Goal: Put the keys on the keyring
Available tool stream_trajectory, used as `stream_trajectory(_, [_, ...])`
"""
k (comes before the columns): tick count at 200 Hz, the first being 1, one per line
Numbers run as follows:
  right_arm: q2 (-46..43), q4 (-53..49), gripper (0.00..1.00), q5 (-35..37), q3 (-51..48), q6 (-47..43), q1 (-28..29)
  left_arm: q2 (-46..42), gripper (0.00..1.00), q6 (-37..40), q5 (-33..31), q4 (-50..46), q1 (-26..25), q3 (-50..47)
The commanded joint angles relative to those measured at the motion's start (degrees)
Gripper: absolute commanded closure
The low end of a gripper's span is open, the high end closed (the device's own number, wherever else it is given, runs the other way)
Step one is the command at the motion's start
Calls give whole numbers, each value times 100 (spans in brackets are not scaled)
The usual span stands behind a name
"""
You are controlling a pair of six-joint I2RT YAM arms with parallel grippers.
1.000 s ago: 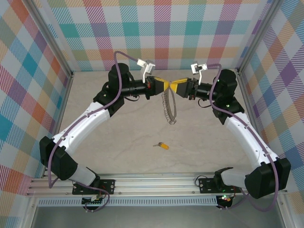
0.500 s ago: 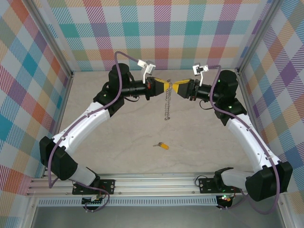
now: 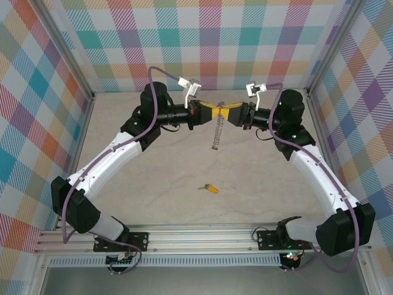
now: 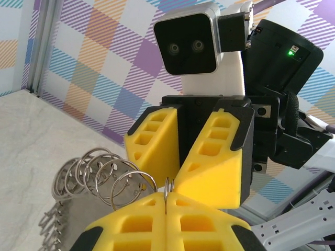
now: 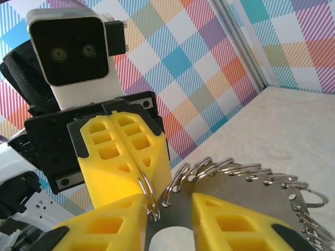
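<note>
With the left gripper [image 3: 212, 111] clamped shut on the top coil of the limp keyring [image 3: 215, 133], the part-open right gripper [image 3: 226, 113] should be closed squarely on that coil before the key [image 3: 211, 188], lying well apart on the table [image 3: 153, 178] nearward of both, is fetched.

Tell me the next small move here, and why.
Probably close the right hand on the keyring: it sits in the gap between that hand's fingers, while the left hand is shut on it. The key lies on the table.
</note>
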Motion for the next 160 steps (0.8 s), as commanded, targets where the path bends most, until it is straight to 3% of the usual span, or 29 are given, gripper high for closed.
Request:
stream_trajectory(1, [58, 200, 77, -157, 210, 29, 51, -35, 100, -16, 177, 334, -52, 202])
stream_trajectory(35, [61, 191, 88, -166, 210, 14, 60, -7, 100, -43, 202, 334, -52, 216])
stream_trajectory(52, [65, 200, 100, -168, 212, 19, 60, 14, 100, -52, 233, 350, -56, 219])
stream_trajectory(85, [0, 149, 100, 1, 163, -106, 63, -34, 100, -93, -86, 282, -49, 204])
stream_trajectory(126, [-122, 520, 100, 191, -28, -46, 46, -565, 51, -578, -1596, 872, -9, -562])
stream_trajectory(160, [-183, 1440, 100, 259, -357, 413, 46, -736, 36, -1458, -1817, 1829, 80, -1128])
